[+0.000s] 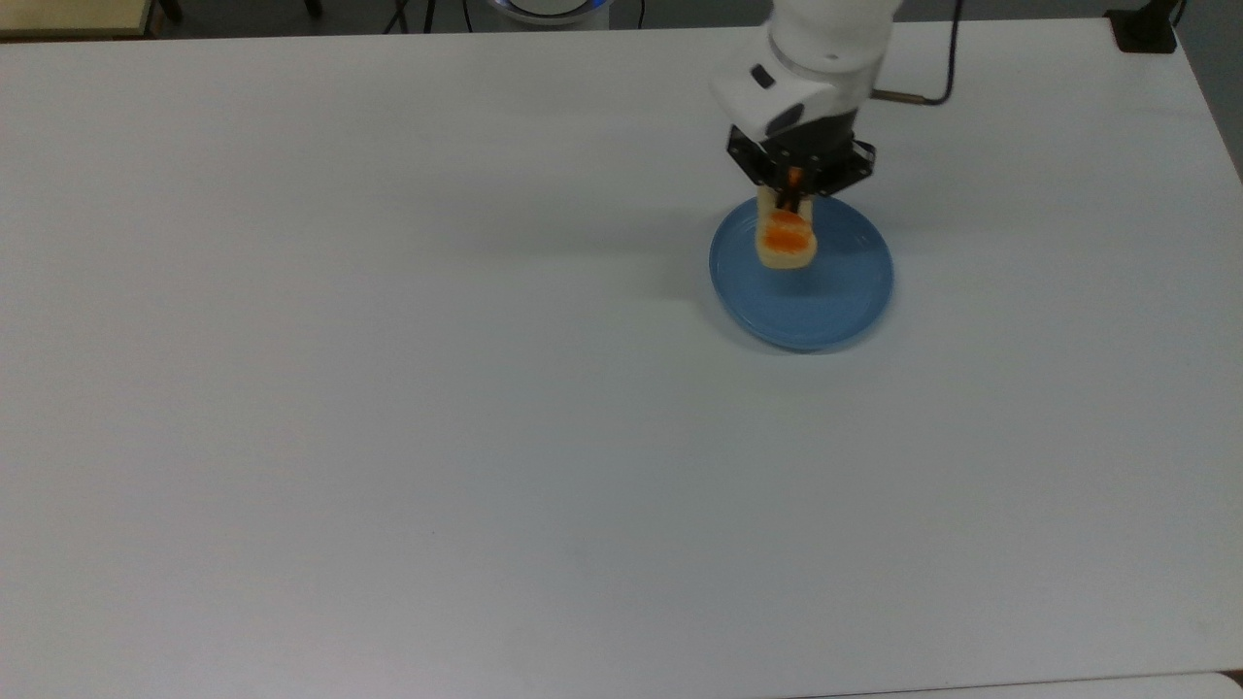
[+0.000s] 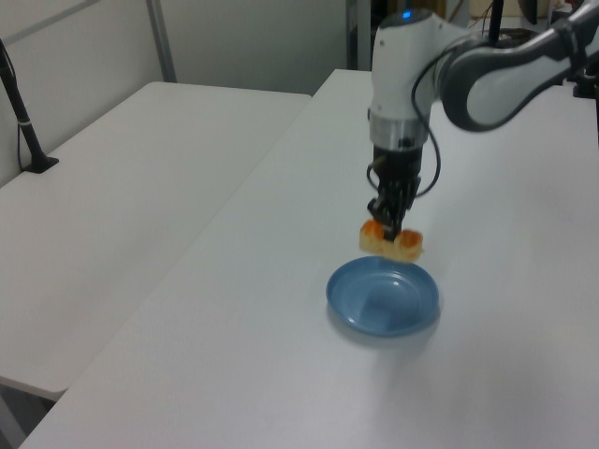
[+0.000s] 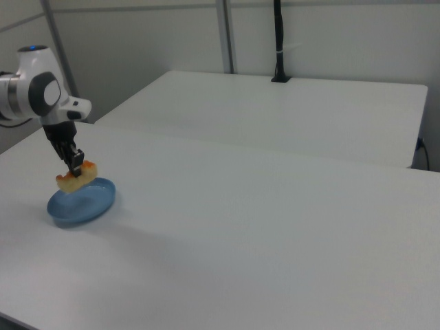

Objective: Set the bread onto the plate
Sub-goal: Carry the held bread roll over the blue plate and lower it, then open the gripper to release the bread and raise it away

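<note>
Overhead, hand (image 1: pixel 791 199) suspends bread (image 1: pixel 786 241) above plate (image 1: pixel 825 311), white table (image 1: pixel 388 388).

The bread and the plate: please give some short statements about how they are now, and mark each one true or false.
1. The gripper is shut on the bread. True.
2. The bread lies flat on the plate, released. False: it hangs in the gripper above the plate, as the left view and the right view show.
3. The plate is blue and holds nothing yet. True.
4. In the top view, the bread is over the white table, far to the plate's left. False: it is over the plate's upper part.
5. The bread's orange-brown top faces down. False: it faces up.
</note>
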